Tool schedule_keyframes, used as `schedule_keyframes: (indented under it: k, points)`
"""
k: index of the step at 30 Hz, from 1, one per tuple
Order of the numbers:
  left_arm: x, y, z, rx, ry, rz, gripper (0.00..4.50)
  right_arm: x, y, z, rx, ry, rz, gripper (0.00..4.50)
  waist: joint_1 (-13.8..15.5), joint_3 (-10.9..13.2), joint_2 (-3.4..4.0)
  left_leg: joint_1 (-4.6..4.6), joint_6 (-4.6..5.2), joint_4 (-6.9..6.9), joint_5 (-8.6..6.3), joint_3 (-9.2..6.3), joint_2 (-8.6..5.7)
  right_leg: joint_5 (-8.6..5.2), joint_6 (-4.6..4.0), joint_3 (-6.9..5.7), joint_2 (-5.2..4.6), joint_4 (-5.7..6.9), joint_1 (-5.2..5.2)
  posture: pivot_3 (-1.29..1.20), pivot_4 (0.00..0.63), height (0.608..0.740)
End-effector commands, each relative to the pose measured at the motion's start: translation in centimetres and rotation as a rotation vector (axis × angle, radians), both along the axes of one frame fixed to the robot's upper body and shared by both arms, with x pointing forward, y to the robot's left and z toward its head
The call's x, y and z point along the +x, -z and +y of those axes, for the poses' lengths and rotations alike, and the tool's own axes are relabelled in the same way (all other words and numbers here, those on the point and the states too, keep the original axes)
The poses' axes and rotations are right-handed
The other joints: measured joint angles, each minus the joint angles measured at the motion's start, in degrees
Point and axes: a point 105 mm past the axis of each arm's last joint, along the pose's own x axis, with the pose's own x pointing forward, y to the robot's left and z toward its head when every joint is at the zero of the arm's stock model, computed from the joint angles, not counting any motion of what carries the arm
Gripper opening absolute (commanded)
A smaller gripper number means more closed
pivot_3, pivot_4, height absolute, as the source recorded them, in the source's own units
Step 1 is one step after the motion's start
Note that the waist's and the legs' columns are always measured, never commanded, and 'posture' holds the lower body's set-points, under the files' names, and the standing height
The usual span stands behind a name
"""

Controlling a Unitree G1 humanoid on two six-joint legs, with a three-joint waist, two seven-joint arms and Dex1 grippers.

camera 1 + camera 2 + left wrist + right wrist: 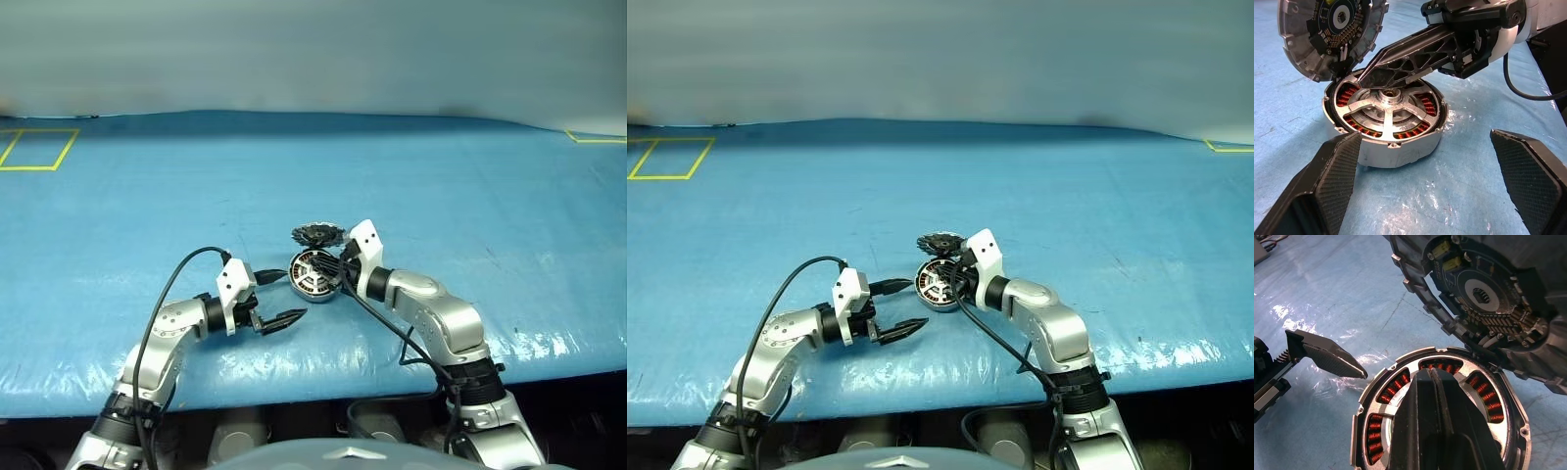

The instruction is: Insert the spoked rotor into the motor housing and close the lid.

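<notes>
Sitting: spoked rotor [1386,110] looks already seated flat inside the motor housing [1400,147], copper windings showing between its spokes; housing rests on the blue tabletop [441,186] near the front edge.
Lid: lid [1330,34] stands open, hinged at the housing's 11 o'clock in the left wrist view, toothed inner face toward the camera; closing not yet done.
Right jaws: right gripper [1369,78] closed, empty, tips over the rotor near the hub, just under the raised lid; contact can't be confirmed.
Left jaws: left gripper [279,294] wide open, empty, at the housing's 8 o'clock in the head view, near but apart.
Risk 1: closed right tips lie in the lid's swing path; lid could pinch them or stop half shut.
Risk 2: pushing the lid one-sided may slide the unheld housing or tilt the rotor.
Edges: front tabletop edge sits close behind both arms; a shove toward 6 o'clock risks a drop.
Room: bare blue tabletop from 9 through 3 o'clock; yellow tape boxes [34,149] well apart.
</notes>
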Motion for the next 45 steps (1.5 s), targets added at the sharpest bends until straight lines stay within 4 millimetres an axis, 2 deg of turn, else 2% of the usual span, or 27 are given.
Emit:
schedule_keyframes:
  k: [1, 5, 9, 16, 18, 20, 23, 26, 29, 31, 33, 38, 40, 42, 45]
  points:
    - [-0.2, -1.3, -0.7, -0.019, 0.031, -0.048, 4.5, 0.1, 0.1, -0.2, 0.089, 0.044, 0.055, 0.02, 0.0, 0.0, 0.0, 0.0, 0.0, 0.0, 0.0, 0.0, 0.0, 0.0, 0.0, 0.0, 0.0, 0.0, 0.0, 0.0, 0.15, 0.74]
    - [-0.4, -1.8, -0.9, -0.074, 0.04, -0.042, 4.5, 0.3, -1.3, -0.2, 0.125, 0.051, -0.001, 0.02, 0.0, 0.0, 0.04, -0.07, 0.0, 0.0, 0.0, 0.02, 0.01, 0.01, -0.01, 0.01, 0.0, 0.0, -0.06, 0.0, 0.15, 0.74]
    - [-0.3, -1.8, -0.9, -0.066, 0.036, -0.047, 4.5, 0.2, -1.5, -0.1, 0.135, 0.045, -0.001, 0.02, 0.0, 0.0, 0.05, -0.09, 0.01, -0.02, 0.0, -0.01, -0.01, 0.05, -0.07, 0.01, 0.0, 0.0, -0.07, 0.0, 0.15, 0.74]
    - [-0.2, -1.5, -0.9, -0.041, 0.029, -0.052, 4.5, 0.2, -0.2, -0.2, 0.057, 0.043, 0.0, 0.02, 0.0, 0.0, 0.06, -0.09, 0.01, -0.04, 0.0, 0.0, -0.02, 0.0, -0.01, 0.01, 0.0, -0.01, -0.07, 0.0, 0.15, 0.74]
    - [-0.2, -1.5, -0.8, -0.037, 0.025, -0.056, 4.5, 0.3, 1.4, -0.5, -0.025, 0.059, 0.03, 0.02, 0.0, 0.0, 0.05, -0.08, 0.01, -0.04, 0.0, 0.0, -0.02, -0.01, 0.02, 0.01, 0.0, -0.02, -0.06, 0.0, 0.15, 0.74]
    - [-0.1, -1.5, -0.8, -0.038, 0.02, -0.056, 4.5, 0.7, 2.2, -1.0, -0.054, 0.098, 0.047, 0.02, 0.0, 0.0, 0.04, -0.05, 0.01, -0.04, 0.0, 0.0, -0.01, -0.02, 0.02, 0.01, 0.0, -0.02, -0.04, 0.0, 0.15, 0.74]
    - [-0.1, -1.6, -0.7, -0.039, 0.017, -0.056, 4.5, 0.9, 1.4, -0.9, 0.056, 0.13, 0.09, 0.02, 0.0, 0.0, 0.04, -0.03, 0.0, -0.03, 0.0, 0.01, 0.01, -0.02, 0.02, 0.01, 0.01, -0.01, -0.04, 0.0, 0.15, 0.74]
    - [-0.1, -1.5, -0.7, -0.035, 0.011, -0.057, 4.5, 1.2, 1.3, -0.8, 0.096, 0.17, 0.152, 0.02, -0.1, 0.0, 0.03, -0.03, 0.0, -0.03, 0.0, 0.02, 0.02, -0.01, 0.02, 0.01, 0.01, -0.01, -0.03, 0.0, 0.15, 0.74]
    - [-0.1, -1.5, -0.7, -0.032, 0.01, -0.058, 4.5, 0.8, 1.9, -0.6, 0.036, 0.151, 0.145, 0.02, -0.1, 0.0, 0.04, -0.03, 0.0, -0.03, 0.0, 0.02, 0.03, -0.01, 0.01, 0.01, 0.0, 0.0, -0.03, 0.0, 0.15, 0.74]
    - [-0.1, -1.5, -0.7, -0.038, 0.01, -0.058, 4.5, 0.0, 1.4, -0.1, 0.045, 0.094, 0.118, 0.02, -0.1, 0.0, 0.04, -0.01, 0.0, -0.03, 0.0, 0.01, 0.03, -0.01, 0.01, 0.0, 0.0, -0.01, -0.03, 0.0, 0.15, 0.74]
    - [0.0, -1.7, -0.7, -0.047, -0.001, -0.067, 4.5, -0.6, 0.1, 0.4, 0.131, 0.052, 0.086, 0.02, 0.0, 0.0, 0.04, -0.04, 0.0, -0.05, 0.0, 0.0, 0.02, -0.02, 0.0, 0.01, -0.01, -0.02, -0.05, 0.0, 0.15, 0.74]
    - [0.3, -1.9, -0.2, -0.057, -0.013, -0.064, 4.5, -1.1, -0.8, -0.2, 0.136, 0.038, 0.027, 0.02, -0.1, 0.0, 0.06, -0.11, 0.02, -0.09, -0.02, -0.01, 0.0, 0.0, -0.07, 0.01, 0.0, -0.04, -0.1, 0.0, 0.15, 0.74]
    - [0.7, -2.1, 0.2, -0.055, -0.028, -0.066, 4.5, -1.4, -2.1, -0.3, 0.173, 0.025, -0.004, 0.02, 0.0, 0.1, 0.07, -0.11, 0.02, -0.09, -0.02, -0.01, -0.01, -0.02, -0.04, 0.01, 0.0, -0.04, -0.1, 0.0, 0.15, 0.74]
    - [1.4, -2.7, 0.8, -0.062, -0.05, -0.08, 4.5, -2.0, -3.2, -0.6, 0.179, 0.008, -0.041, 0.02, 0.0, 0.1, 0.1, -0.12, 0.02, -0.08, -0.02, -0.03, 0.0, -0.03, -0.02, 0.0, 0.0, -0.03, -0.1, 0.0, 0.15, 0.74]
    - [3.1, -4.0, 1.7, -0.081, -0.106, -0.127, 4.5, -3.6, -3.7, -0.8, 0.157, -0.028, -0.059, 0.02, 0.2, 0.1, 0.09, -0.15, 0.01, -0.06, -0.01, -0.1, -0.01, -0.09, 0.09, -0.04, 0.0, -0.04, -0.08, 0.0, 0.15, 0.74]
